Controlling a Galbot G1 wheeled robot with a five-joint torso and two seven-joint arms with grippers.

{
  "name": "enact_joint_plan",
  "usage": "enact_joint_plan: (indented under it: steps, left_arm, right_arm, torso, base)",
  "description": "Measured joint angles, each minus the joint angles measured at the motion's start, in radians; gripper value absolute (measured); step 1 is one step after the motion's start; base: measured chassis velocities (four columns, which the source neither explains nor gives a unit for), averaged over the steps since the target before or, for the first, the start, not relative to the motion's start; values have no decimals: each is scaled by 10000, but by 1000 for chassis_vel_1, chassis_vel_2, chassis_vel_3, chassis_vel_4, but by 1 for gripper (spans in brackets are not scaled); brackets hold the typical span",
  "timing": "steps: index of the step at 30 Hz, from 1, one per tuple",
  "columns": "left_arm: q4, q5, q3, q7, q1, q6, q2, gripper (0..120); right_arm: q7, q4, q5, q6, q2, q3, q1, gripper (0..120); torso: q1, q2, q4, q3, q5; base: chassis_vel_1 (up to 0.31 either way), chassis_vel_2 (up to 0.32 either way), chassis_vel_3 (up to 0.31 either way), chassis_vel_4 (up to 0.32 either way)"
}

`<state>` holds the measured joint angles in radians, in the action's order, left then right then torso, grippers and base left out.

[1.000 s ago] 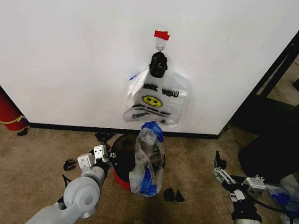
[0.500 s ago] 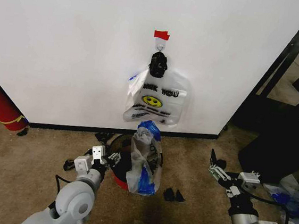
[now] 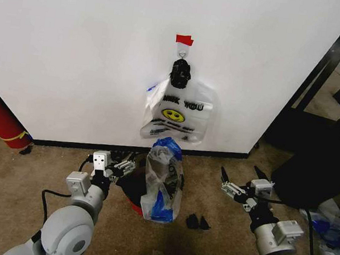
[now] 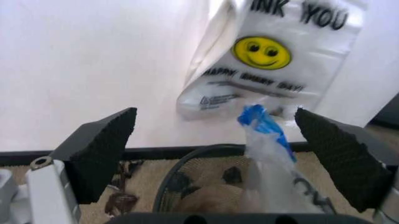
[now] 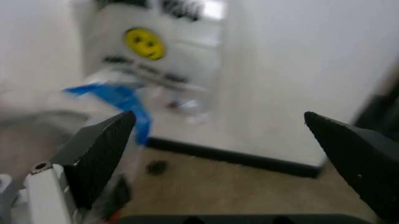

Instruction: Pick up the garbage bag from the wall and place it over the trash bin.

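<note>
While the garbage bag (image 3: 159, 181) stays draped on the trash bin (image 3: 128, 188) at lower centre, the left arm has risen and the right arm has shifted: the left pincer (image 3: 119, 166), wide open, now flanks the bin, and the right pincer (image 3: 237, 182) spreads empty at lower right, suggesting release.

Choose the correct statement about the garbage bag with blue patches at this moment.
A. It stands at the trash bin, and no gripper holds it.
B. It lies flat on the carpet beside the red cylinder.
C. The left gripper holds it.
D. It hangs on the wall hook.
A: the garbage bag stands upright at the trash bin, with the left gripper and right gripper open on either side, apart from it.
</note>
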<state>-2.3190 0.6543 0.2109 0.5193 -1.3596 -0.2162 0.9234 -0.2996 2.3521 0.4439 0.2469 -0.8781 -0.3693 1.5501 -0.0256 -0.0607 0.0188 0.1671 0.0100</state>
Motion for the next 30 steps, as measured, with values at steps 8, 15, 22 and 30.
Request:
enact_joint_plan:
  steps: [8,15,22,30]
  left_arm:
    - [-507,-832,790,-323,-1066,163,1017,100]
    - [-478,-1876,1383,-958,-1841,947,1385,100]
    - [-522,-2474,1347,-1082,-2246,1199,1790,100]
    - [-621,-2633,1394,-1098,-2663,1270,1896,100]
  right_arm:
    - [-285,-907,3229,2166,690,1925,-3353,100]
    - [-1213,-1880,5118,3400,-77,3280,-5109,100]
    - [-2598,-2127,6137,4374,-966,4026,-5814,100]
    - [-4650,-2380,7217,4883,-1748,4418,-6297,100]
  torso:
    - [0,0,-9,1,1]
    - [0,0,-6,1,0]
    - [0,1,-6,0,1]
    - [0,0,-6,0,1]
  base:
    - [0,0,0,0]
    - [0,0,0,0]
    - [0,0,0,0]
    - [0,0,0,0]
